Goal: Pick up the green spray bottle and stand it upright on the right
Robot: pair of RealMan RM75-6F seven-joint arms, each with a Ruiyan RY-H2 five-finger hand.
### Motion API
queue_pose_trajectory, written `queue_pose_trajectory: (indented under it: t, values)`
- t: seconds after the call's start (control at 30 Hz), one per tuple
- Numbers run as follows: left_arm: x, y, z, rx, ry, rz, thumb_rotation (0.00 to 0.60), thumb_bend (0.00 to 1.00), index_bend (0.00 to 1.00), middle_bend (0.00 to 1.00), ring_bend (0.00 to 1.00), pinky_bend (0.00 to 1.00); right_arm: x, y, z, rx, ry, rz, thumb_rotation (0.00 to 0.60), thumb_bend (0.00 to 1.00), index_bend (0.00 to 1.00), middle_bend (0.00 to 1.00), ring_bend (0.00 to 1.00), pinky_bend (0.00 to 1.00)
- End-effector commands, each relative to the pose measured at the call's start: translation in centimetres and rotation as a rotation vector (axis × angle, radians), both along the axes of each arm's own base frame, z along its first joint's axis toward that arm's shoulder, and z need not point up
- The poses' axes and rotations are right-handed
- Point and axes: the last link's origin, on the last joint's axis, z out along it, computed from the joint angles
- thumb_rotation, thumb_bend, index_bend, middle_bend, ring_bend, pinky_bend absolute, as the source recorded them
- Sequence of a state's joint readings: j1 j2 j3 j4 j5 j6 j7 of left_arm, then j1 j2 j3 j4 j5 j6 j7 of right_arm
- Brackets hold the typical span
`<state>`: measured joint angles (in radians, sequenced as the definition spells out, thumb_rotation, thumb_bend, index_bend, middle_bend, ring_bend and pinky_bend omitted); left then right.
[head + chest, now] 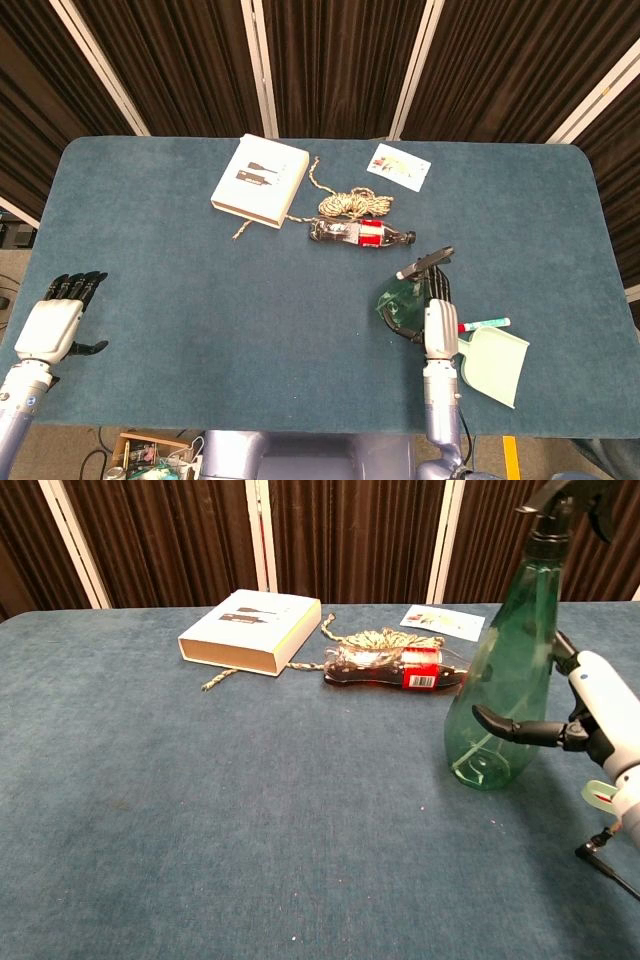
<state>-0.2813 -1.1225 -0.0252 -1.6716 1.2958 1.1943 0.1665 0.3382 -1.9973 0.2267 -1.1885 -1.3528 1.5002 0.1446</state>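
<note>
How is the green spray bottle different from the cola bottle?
The green spray bottle stands almost upright; the cola bottle lies on its side. The spray bottle is held by the right hand; nothing holds the cola bottle. The spray bottle is green with a black trigger top; the cola bottle is dark with a red label. Both are see-through.

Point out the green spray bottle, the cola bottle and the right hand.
green spray bottle (505, 670): chest view, on its clear green body.
cola bottle (371, 235): head view, on its red label.
right hand (598, 705): chest view, on its white back.
</note>
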Motion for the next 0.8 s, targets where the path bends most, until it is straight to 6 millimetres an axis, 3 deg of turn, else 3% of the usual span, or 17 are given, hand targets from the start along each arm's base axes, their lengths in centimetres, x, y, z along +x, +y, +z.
queue_pose_trajectory:
  t: [0.03, 0.57, 0.7, 0.8]
  values:
    - [0.0, -0.2, 0.2, 0.004, -0.004, -0.004, 0.6, 0.05, 0.07, 0.06, 0.04, 0.0, 0.1, -0.2, 0.5, -0.006, 0.009, 0.004, 0.6, 0.26, 0.0, 0.0, 0.0, 0.0]
    - [0.0, -0.6, 0.6, 0.014, -0.017, -0.018, 0.6, 0.04, 0.07, 0.05, 0.04, 0.0, -0.6, 0.9, 3.1, -0.029, 0.025, 0.0, 0.6, 0.24, 0.0, 0.0, 0.0, 0.0]
    - [0.2, -0.8, 0.7, 0.017, -0.016, -0.027, 0.6, 0.04, 0.07, 0.05, 0.04, 0.0, -2.0, 1.4, 4.5, -0.011, 0.09, -0.002, 0.6, 0.24, 0.0, 0.0, 0.0, 0.0]
    - [0.3, -1.0, 0.8, 0.024, -0.016, -0.035, 0.6, 0.05, 0.07, 0.05, 0.04, 0.0, -4.3, 1.6, 6.8, -0.013, 0.193, -0.034, 0.6, 0.24, 0.0, 0.0, 0.0, 0.0]
